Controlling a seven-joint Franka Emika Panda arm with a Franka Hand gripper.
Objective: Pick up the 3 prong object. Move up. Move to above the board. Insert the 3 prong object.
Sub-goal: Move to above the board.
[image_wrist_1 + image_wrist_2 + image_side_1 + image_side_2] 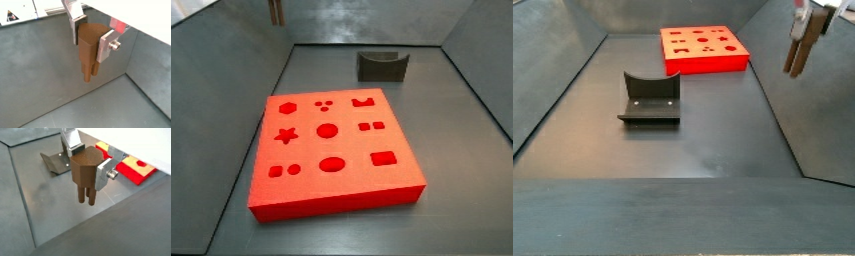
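My gripper is shut on the 3 prong object, a brown wooden piece with a faceted head and slim prongs pointing down. In both wrist views its head sits between the silver fingers. The piece hangs well above the grey floor. In a side view the gripper holds the 3 prong object high at the right, beside and above the board. The board is a flat red block with star, round, square and small-hole cut-outs; part of the board shows behind the fingers.
The dark fixture stands on the floor in front of the board, and the fixture shows beyond the board from the opposite side. Grey walls enclose the floor on all sides.
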